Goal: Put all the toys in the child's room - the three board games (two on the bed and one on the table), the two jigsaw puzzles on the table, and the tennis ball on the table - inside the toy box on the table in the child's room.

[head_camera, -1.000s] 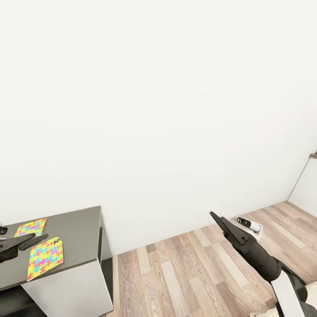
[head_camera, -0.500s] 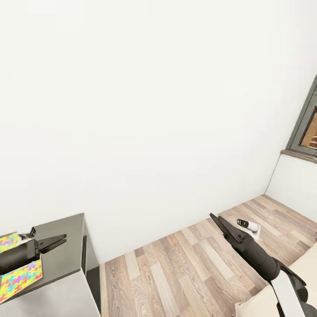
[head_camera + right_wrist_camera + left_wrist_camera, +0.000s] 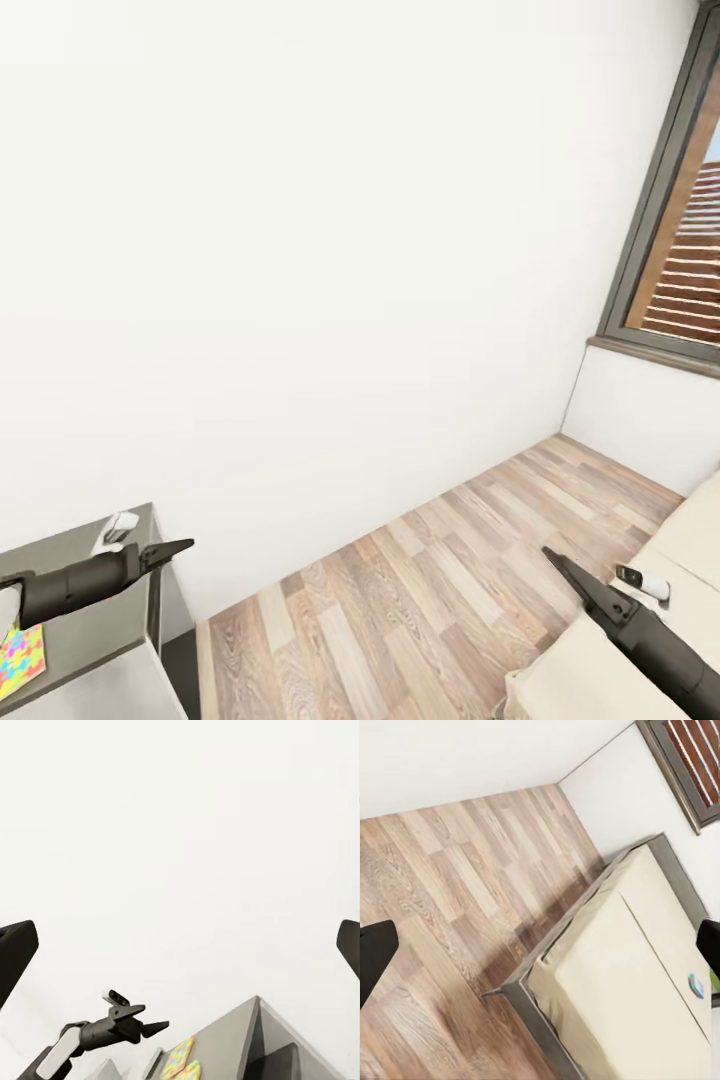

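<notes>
A corner of one jigsaw puzzle shows on the dark grey wing of the table at the lower left. Both jigsaw puzzles lie side by side on that wing in the right wrist view. My left gripper hovers open and empty over the wing's far end. My right gripper hangs open and empty above the floor beside the bed. In the left wrist view a small flat blue-green thing lies on the bed; it is too small to name. The toy box and tennis ball are out of view.
A white wall fills most of the head view. A dark-framed window is at the right. Wood-plank floor runs between the table and the bed. The bed's grey frame edge juts over the floor.
The head camera has swung right: the table slid towards the left edge, and the window and bed came into view. My right gripper sits lower in the picture. The left arm points further right.
</notes>
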